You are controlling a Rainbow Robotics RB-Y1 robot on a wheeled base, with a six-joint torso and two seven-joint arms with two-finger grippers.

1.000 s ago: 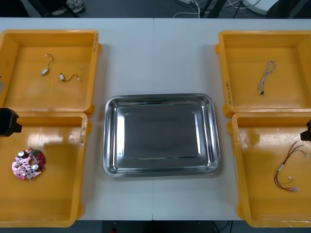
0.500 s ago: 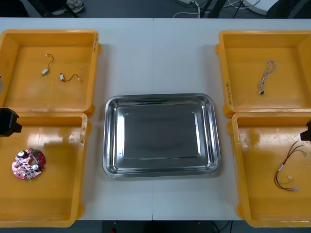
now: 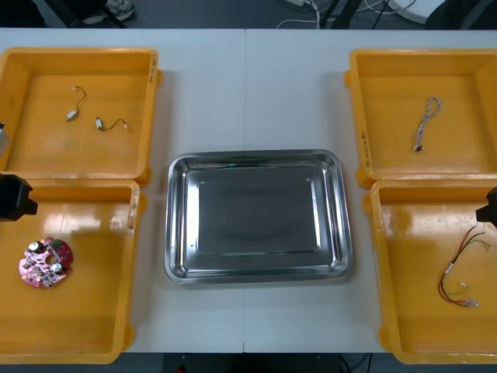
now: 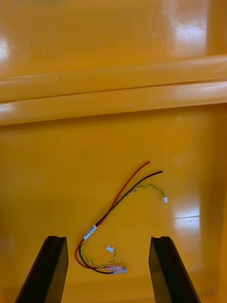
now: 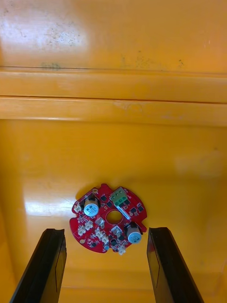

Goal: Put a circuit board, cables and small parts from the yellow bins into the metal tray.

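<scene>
L jaws spread wide, hovering over the round red circuit board (image 5: pixel 109 218) in the near-left yellow bin (image 3: pixel 78 342), no contact. R jaws likewise spread, above the red and yellow cable (image 4: pixel 118 222) in the near-right bin (image 3: pixel 411 342). Metal tray (image 3: pixel 256 158) sits shiny mid-tabletop (image 3: pixel 248 85), btwn the bins. Small wired parts (image 3: pixel 97 118) lie in the far-left bin (image 3: pixel 78 56).

Left end effector (image 3: pixel 15 196) and right end effector (image 3: pixel 489 207) have crept slightly inward.
</scene>
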